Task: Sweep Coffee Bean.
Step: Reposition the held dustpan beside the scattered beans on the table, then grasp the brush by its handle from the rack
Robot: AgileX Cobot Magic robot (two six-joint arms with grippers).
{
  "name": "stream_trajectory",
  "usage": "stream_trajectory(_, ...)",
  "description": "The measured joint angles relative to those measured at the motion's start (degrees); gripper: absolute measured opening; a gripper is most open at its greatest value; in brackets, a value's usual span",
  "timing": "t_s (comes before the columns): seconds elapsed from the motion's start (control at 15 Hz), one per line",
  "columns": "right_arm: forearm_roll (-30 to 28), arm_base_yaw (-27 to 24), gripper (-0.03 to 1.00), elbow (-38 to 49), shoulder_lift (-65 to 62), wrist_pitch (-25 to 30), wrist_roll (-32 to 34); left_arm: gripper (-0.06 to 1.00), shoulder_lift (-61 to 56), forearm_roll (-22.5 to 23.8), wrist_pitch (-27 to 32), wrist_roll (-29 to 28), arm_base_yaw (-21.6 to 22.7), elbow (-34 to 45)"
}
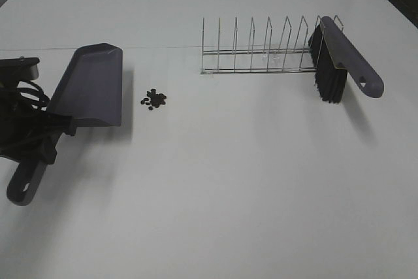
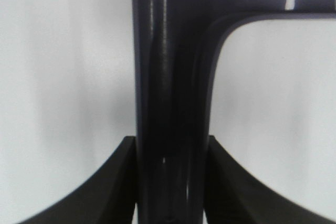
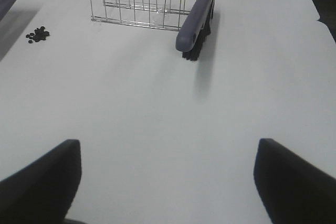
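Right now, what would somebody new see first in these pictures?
Probably the big grey plastic dustpan on the left, its handle clamped in the left end effector. Just right of it lies a little cluster of dark coffee beans on the white table, and far right a grey brush with black bristles leans on a silver wire rack.

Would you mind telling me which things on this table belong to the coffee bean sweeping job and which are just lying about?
For the job: coffee beans; dustpan, gripped by the left hand; brush.
Just lying about: wire rack, merely propping up the brush.
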Motion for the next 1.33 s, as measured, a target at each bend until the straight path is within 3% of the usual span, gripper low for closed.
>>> stream_trajectory(0.6,0.1,0.0,0.75,-0.3,2.2,-1.2,0.0,0.32,-0.2,1.0,0.3,-0.1,0.0,0.0)
stream_trajectory(0.93,0.4,0.0,0.75,-2.2,20.0,-20.2,0.0,0.32,-0.2,1.0,0.3,-0.1,0.0,0.0)
stream_trajectory(1.0,0.6,0.0,0.75,-4.6,30.8,-26.4,0.0,0.32,-0.2,1.1,0.3,-0.1,0.0,0.0)
stream_trajectory(1.33,0.6,0.0,0.75,-18.2,58.8,-29.9,0.0,0.32,-0.2,1.4,0.3,-0.1,0.0,0.0)
